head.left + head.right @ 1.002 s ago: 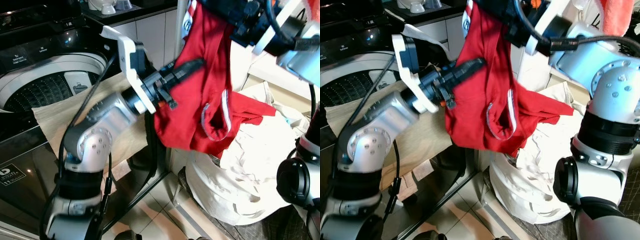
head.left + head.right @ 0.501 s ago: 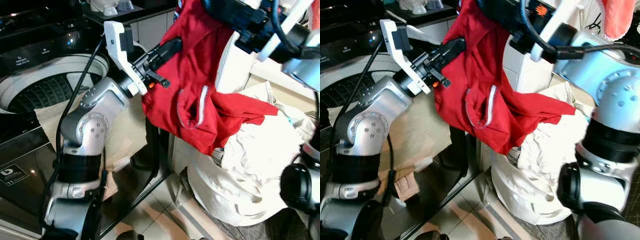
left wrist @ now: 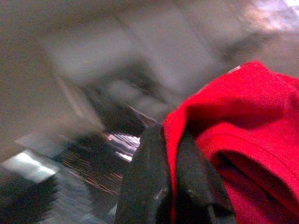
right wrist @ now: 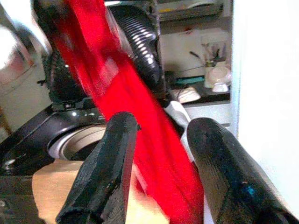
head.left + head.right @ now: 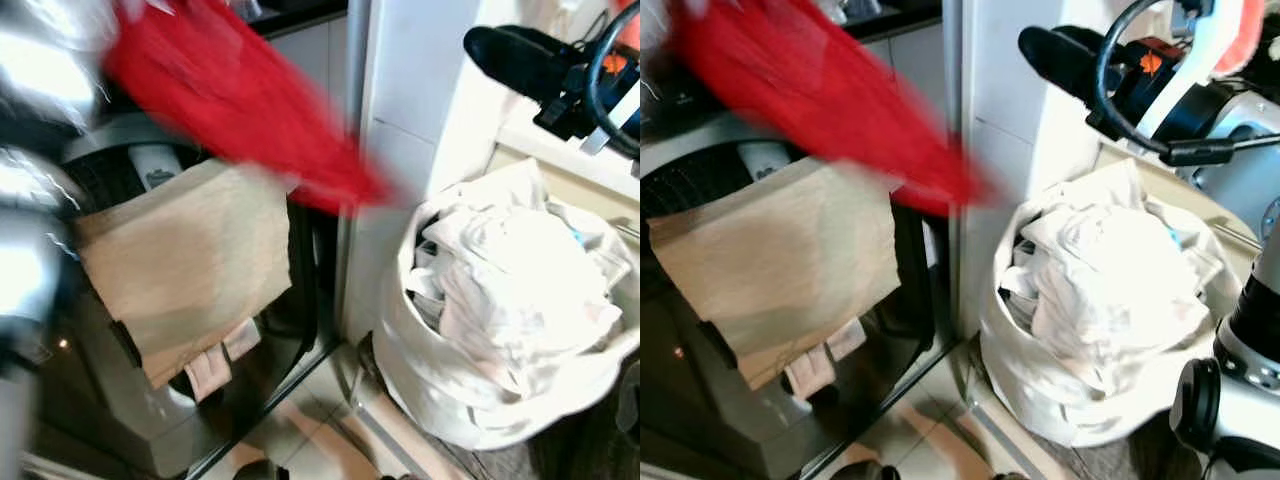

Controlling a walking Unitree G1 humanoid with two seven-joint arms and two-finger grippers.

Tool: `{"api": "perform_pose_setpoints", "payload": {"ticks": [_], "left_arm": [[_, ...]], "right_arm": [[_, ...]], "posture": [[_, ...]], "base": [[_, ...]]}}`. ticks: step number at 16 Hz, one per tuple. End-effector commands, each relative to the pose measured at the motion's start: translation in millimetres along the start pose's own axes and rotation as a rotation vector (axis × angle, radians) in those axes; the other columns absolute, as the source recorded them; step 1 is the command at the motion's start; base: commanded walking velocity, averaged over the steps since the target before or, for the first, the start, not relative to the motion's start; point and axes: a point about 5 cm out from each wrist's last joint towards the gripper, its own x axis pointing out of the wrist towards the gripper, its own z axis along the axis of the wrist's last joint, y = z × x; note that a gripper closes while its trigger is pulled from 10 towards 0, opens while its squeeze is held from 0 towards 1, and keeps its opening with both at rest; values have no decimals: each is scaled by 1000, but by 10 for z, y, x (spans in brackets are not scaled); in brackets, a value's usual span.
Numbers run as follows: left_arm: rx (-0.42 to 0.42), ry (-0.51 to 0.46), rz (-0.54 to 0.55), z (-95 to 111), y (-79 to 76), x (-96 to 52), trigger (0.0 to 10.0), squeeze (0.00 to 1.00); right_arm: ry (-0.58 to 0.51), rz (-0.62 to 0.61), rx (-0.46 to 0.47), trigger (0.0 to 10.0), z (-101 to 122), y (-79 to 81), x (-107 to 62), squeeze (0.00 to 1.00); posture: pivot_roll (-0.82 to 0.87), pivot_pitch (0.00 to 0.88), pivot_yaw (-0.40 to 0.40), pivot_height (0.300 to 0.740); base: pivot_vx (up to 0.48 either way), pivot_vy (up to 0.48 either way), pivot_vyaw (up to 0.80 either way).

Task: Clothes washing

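Two black fingers of the left claw (image 3: 170, 182) pinch a fold of the red garment (image 5: 240, 110), which streaks, blurred, above the beige cloth (image 5: 190, 260) draped over the washing machine's front edge (image 5: 700, 170). Just right, past a white cabinet corner (image 5: 400, 120), the white laundry bag (image 5: 510, 330) bulges on the floor. Above it the right claw (image 4: 161, 175) hangs spread, gripping nothing, clear of the red cloth.

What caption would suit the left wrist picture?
Left gripper shut on a red garment, blurred washing machine behind.
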Motion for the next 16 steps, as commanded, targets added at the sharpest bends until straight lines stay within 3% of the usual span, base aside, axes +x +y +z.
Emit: {"api": "perform_pose_setpoints", "payload": {"ticks": [1,2,4,5,6,8,9,10,12,13,16], "left_arm": [[120,-123,141,282,281,95,0,0],[76,-101,122,258,278,121,0,0],[-38,57,-24,-172,-133,3,0,0],[-86,159,-116,-425,-390,-123,0,0],[-116,216,-162,-560,-524,-207,0,0],[-286,448,-275,-981,-909,-542,0,0],[-303,566,-355,-1191,-1123,-780,8745,0],[-407,656,-359,-1299,-1227,-917,10000,0],[-392,847,-375,-1552,-1317,-1200,10000,0],[-422,904,-351,-1608,-1310,-1256,10000,1000],[-432,921,-304,-1635,-1226,-1228,10000,1000]], "right_arm": [[16,7,-23,10000,-58,52,24,0],[22,7,-26,10000,-113,73,38,0],[35,3,-24,10000,-214,111,75,0],[49,1,-25,10000,-260,133,87,0],[58,-1,-23,10000,-287,145,96,0],[90,-11,3,10000,-403,183,134,0],[136,-20,13,10000,-538,227,180,0],[162,-18,28,10000,-629,267,207,0],[235,20,46,10000,-837,398,216,0],[247,21,52,10000,-868,412,207,0],[248,-7,58,10000,-893,406,177,0]], "posture": [[-46,0,90,740],[-45,0,93,740],[-52,0,100,740],[-56,0,99,740],[-56,0,99,740],[-61,0,98,740],[-69,0,98,740],[-76,0,99,740],[-82,0,103,740],[-85,0,105,740],[-92,0,114,740]], "base": [[0,0,0],[0,0,0],[0,0,0],[0,0,0],[0,0,0],[0,0,0],[0,0,0],[0,0,0],[0,0,0],[0,0,0],[0,0,0]]}}
